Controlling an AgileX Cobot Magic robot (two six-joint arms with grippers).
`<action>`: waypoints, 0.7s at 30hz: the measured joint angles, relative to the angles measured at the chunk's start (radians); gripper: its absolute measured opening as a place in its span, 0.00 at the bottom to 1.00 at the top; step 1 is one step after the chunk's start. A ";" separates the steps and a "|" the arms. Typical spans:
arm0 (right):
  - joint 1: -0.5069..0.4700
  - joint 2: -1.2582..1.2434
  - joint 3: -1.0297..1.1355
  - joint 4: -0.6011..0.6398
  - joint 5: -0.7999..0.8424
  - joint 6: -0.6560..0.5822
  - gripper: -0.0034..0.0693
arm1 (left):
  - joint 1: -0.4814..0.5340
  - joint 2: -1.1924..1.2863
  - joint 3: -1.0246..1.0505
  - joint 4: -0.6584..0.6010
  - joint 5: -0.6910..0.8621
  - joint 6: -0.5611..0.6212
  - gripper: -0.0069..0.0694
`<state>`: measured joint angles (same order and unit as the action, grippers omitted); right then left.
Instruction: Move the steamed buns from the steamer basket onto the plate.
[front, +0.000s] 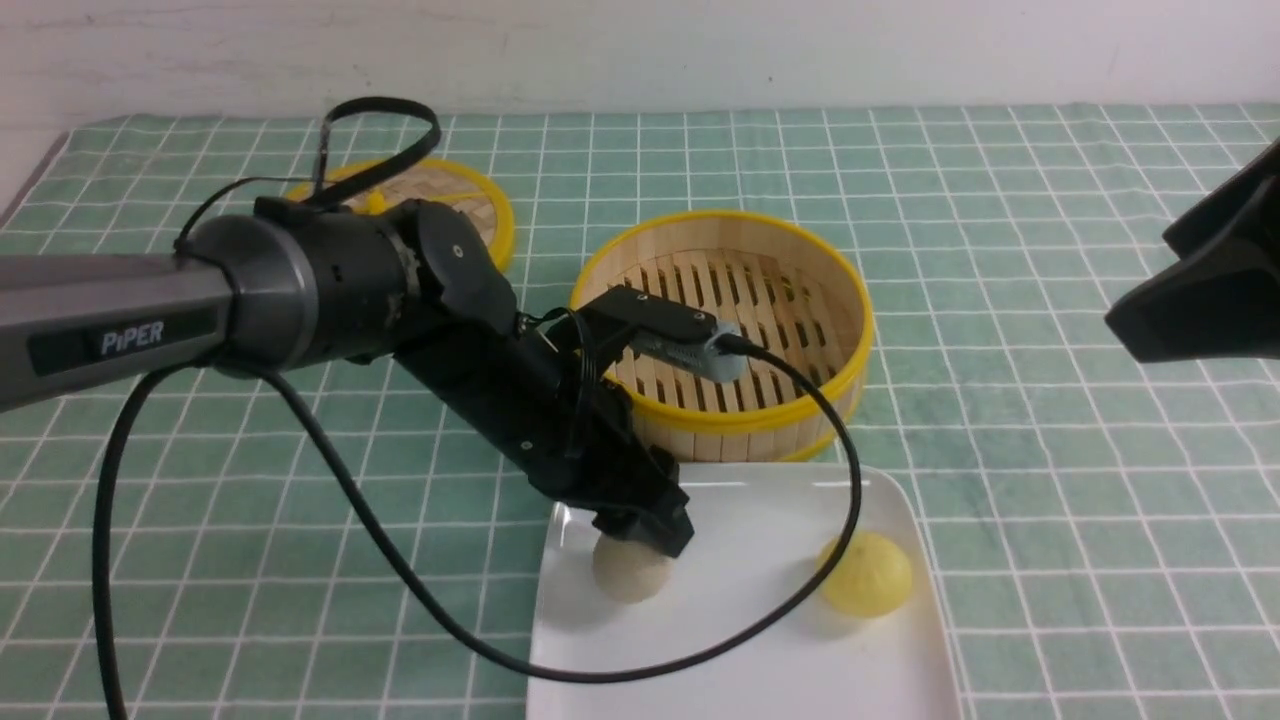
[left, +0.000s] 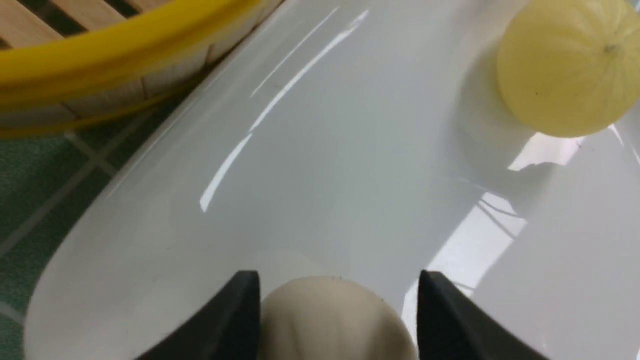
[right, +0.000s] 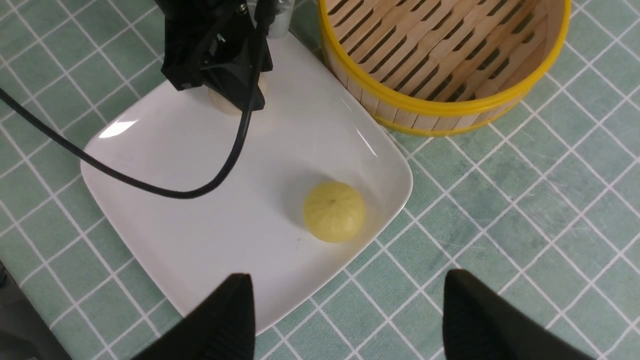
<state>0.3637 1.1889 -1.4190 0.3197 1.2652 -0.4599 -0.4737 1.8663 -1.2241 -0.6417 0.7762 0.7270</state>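
My left gripper (front: 640, 535) hangs low over the far-left part of the plate (front: 760, 630). Its fingers (left: 235, 315) stand one on each side of the beige bun (front: 628, 578). In the left wrist view a strip of white plate shows between the bun and one finger. The other finger lies at the bun's edge, and I cannot tell whether it touches. The jaws are parted wider than the bun and do not clamp it; the bun sits on the plate's surface.

The yellow bun (front: 868, 573) rests on the same plate toward its right edge, well apart from the beige bun and from both grippers.

The basket (front: 735, 425) stands upright on the cloth (front: 1050, 450), just beyond the plate's far edge. Whether its lower rim touches the plate I cannot tell. In the front view my left wrist camera covers part of its slatted floor.

The lid (front: 480, 215) lies flat on the cloth at the far left, partly hidden behind my left arm. A black cable (front: 850, 480) loops from that arm out across the plate and passes between the two buns.

My right gripper (right: 345, 277) is raised on the right side, above the cloth to the right of the plate. Its jaws are spread wide with nothing between them. Its wrist view looks down on the yellow bun, the plate and the basket.
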 joint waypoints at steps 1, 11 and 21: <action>0.000 0.000 0.000 0.001 0.000 0.000 0.73 | 0.001 -0.001 -0.008 0.000 0.011 -0.004 0.71; 0.000 -0.016 0.003 -0.042 -0.095 -0.008 0.73 | 0.001 -0.199 -0.268 0.132 0.070 -0.107 0.75; 0.000 -0.221 0.004 -0.320 -0.492 0.138 0.73 | 0.001 -0.579 -0.460 0.634 0.018 -0.501 0.74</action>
<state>0.3637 0.9683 -1.4148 0.0000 0.7727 -0.3216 -0.4728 1.2871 -1.6842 -0.0080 0.7944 0.2263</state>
